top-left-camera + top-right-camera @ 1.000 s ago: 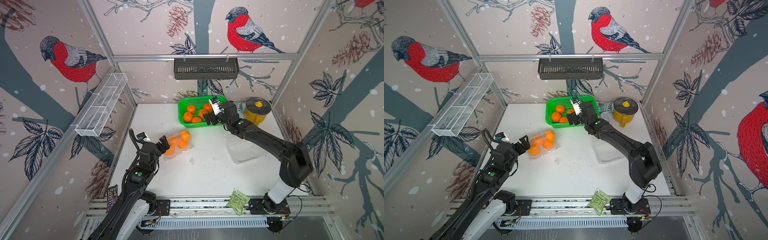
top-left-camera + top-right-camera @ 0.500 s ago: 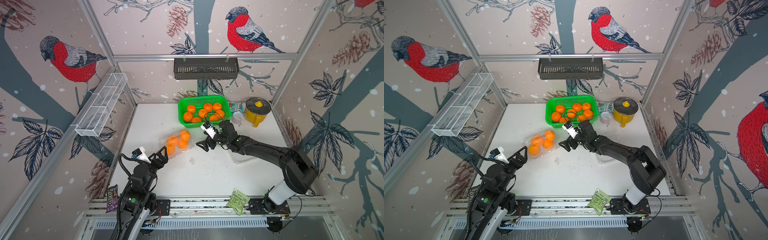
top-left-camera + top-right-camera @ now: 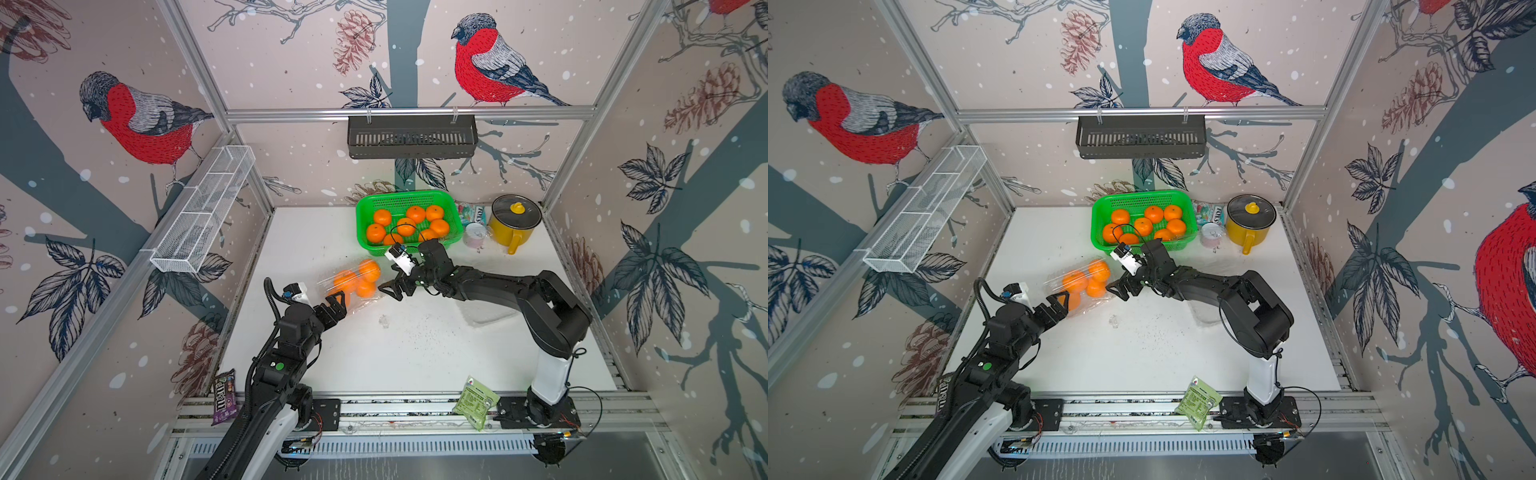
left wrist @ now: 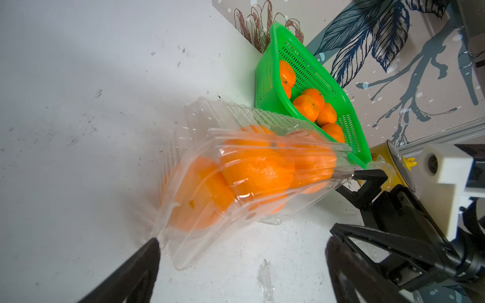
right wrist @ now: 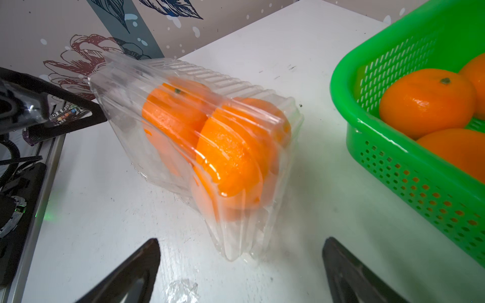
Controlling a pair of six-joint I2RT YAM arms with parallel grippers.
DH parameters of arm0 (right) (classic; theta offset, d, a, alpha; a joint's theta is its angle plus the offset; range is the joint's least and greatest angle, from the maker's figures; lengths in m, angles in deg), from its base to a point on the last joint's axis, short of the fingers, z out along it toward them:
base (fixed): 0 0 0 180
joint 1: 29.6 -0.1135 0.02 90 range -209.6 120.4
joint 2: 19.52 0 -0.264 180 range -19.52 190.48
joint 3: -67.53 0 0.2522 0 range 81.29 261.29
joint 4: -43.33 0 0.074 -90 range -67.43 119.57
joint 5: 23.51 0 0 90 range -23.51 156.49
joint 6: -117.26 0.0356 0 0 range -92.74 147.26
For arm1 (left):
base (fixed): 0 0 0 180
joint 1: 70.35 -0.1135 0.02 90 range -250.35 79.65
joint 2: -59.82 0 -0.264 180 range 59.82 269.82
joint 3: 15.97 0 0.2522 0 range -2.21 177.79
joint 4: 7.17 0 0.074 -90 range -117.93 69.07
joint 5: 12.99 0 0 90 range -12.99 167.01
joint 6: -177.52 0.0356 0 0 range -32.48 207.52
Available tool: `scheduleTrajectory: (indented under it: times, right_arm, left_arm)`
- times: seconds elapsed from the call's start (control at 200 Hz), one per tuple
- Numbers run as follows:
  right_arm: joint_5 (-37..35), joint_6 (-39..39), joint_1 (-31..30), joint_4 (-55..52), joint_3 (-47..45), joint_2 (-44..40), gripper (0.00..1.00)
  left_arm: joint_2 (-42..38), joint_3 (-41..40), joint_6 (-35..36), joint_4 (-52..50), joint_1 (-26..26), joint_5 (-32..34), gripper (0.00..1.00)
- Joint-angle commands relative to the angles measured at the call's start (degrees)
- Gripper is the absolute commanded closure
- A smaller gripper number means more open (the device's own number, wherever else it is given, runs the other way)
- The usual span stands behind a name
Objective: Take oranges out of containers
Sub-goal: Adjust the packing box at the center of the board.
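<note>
A clear clamshell container [image 3: 352,286] [image 3: 1083,287] lies on the white table with several oranges [image 4: 252,170] [image 5: 228,157] inside and its lid down over them. My left gripper [image 3: 338,301] [image 4: 241,244] is open, its fingertips at the container's near-left corner. My right gripper [image 3: 388,289] [image 5: 240,241] is open too, just off the container's right end, which lies ahead of the jaws and outside them. A second clear container [image 3: 486,313] [image 3: 1204,316] sits empty beside the right arm. More oranges [image 3: 405,226] lie in the green basket.
The green basket [image 3: 409,195] [image 5: 341,105] stands at the back, close behind the right gripper. A yellow pot [image 3: 515,220] and a small cup [image 3: 476,235] are at the back right. A plastic scrap [image 3: 383,321] lies mid-table. A snack packet [image 3: 476,401] rests on the front rail.
The right gripper came away from the green basket and down to the container's right end. The left arm drew back, then reached forward to the container's left corner.
</note>
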Motion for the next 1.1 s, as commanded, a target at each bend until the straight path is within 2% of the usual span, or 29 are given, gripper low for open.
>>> scheduleTrajectory:
  times: [0.0, 0.2, 0.34, 0.535, 0.685, 0.88, 1.091]
  right_arm:
    - [1.9, 0.5, -0.1, 1.8, 2.3, 2.1, 0.05]
    - [3.7, 3.0, -0.3, -0.2, 7.4, 6.3, 0.12]
    - [6.6, 5.7, -0.4, -1.6, 10.2, 9.4, 0.23]
    - [7.4, 9.4, -0.5, -2.1, 11.4, 11.3, 0.31]
    - [7.9, 12.2, -0.4, -6.8, 14.3, 11.9, 0.40]
    - [10.2, 17.1, 0.3, -11.4, 16.7, 11.6, 0.45]
    - [13.9, 25.0, 1.9, -11.6, 14.4, 10.7, 0.51]
  left_arm:
    - [2.0, 1.0, 1.7, 4.6, 0.0, 1.7, 0.03]
    - [8.2, 3.4, 4.8, 8.8, -0.2, 4.3, 0.05]
    - [15.6, 6.9, 7.5, 10.8, -0.4, 3.0, 0.08]
    - [25.7, 11.9, 9.3, 8.8, -1.0, 1.9, 0.13]
    - [28.2, 12.5, 10.7, 9.2, -2.2, 0.8, 0.15]
    - [31.1, 14.5, 12.9, 8.4, -4.1, -0.7, 0.18]
    - [34.2, 17.0, 12.8, 6.4, -5.0, -3.2, 0.22]
